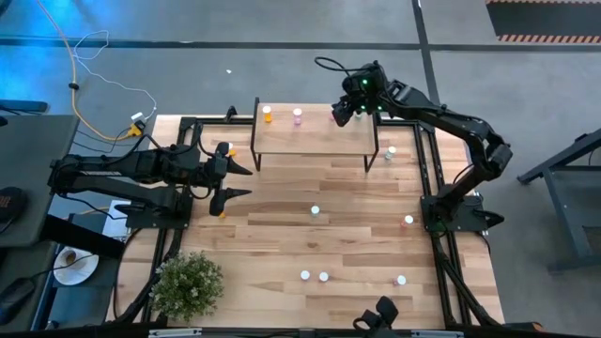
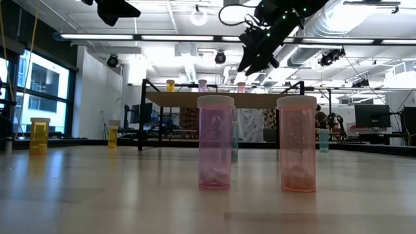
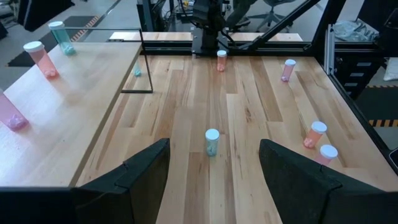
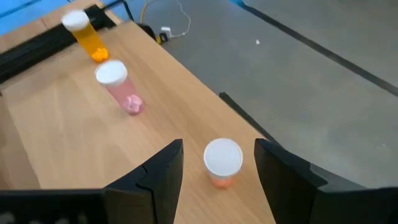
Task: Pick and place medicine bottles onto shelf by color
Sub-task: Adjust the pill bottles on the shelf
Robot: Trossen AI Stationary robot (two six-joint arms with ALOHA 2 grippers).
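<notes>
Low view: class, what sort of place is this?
Probably a robotics lab or workshop: bare ceiling ducts, monitors behind the table, and dark robot arms working over pill bottles.

Twelve medicine bottles (image 1: 315, 210), one shelf (image 1: 310, 139), two robot arms (image 1: 141, 169), one potted plant (image 1: 188, 282).
Four bottles on the shelf; eight on the tabletop (image 1: 282, 244): two orange, two pale green, four pink or red.
</notes>
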